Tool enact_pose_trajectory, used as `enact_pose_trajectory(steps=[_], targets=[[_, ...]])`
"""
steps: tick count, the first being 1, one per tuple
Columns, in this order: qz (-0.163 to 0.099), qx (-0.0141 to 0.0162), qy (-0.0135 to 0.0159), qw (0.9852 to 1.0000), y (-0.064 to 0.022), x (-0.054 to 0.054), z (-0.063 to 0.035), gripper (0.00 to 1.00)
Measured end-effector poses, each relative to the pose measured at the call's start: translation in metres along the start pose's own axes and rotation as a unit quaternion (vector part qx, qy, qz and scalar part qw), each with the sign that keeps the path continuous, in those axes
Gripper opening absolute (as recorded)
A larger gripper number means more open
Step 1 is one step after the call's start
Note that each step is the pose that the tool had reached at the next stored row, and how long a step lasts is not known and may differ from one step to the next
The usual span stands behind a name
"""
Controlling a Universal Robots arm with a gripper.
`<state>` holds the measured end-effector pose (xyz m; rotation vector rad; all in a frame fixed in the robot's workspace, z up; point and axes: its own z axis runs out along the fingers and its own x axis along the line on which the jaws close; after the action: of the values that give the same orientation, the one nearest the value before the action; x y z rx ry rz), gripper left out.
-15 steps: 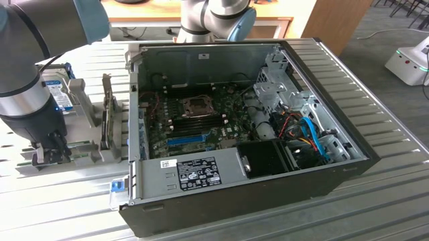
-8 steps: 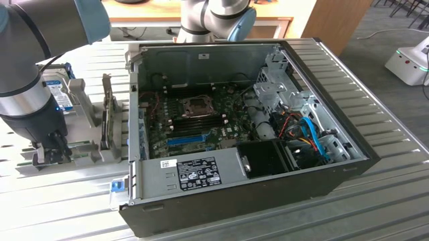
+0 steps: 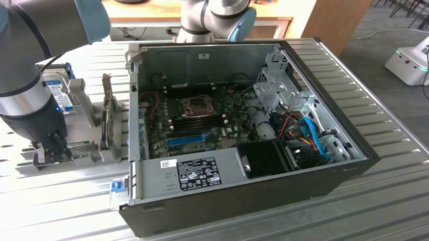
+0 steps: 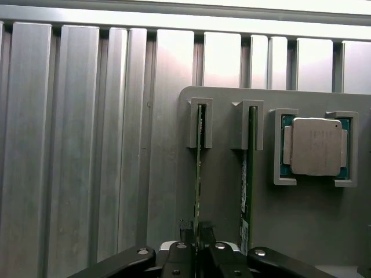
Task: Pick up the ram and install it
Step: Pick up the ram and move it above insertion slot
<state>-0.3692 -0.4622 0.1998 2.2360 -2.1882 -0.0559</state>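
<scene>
You're holding the gripper (image 4: pixel 197 240) closed on the ram (image 4: pixel 199 174), which is standing on edge in its holder (image 4: pixel 226 191), long axis running straight away from the jaws.

Big black PC case (image 3: pixel 268 203) lying on its side on the ribbed metal worktop (image 3: pixel 60 216), open side up, so you look straight down at the green motherboard (image 3: pixel 214 128) and its CPU socket (image 3: pixel 198 106). Along the near edge there's a grey metal box (image 3: pixel 154 187) with labels on it, and blue and orange cables (image 3: pixel 314 134) are bunched toward the exterior view's right.

On the exterior view's left of the case, a grey holder (image 3: pixel 90 156) keeps a dark expansion card (image 3: pixel 107 118) standing on edge, with a blue-labelled hard drive (image 3: pixel 62 98) just past it. The wrist view has a silver-lidded processor (image 4: pixel 316 146) sitting in its own bracket on that holder.

There's also a white machine (image 3: pixel 410 63) on the floor, off at the exterior view's right.
</scene>
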Motion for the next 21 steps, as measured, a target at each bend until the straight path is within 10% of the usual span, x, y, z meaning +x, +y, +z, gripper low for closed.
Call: enact_pose_trajectory(steps=[21], targets=[[0.0, 0.0, 0.0001, 1.0, 0.0001, 0.0, -0.0016, 0.12]])
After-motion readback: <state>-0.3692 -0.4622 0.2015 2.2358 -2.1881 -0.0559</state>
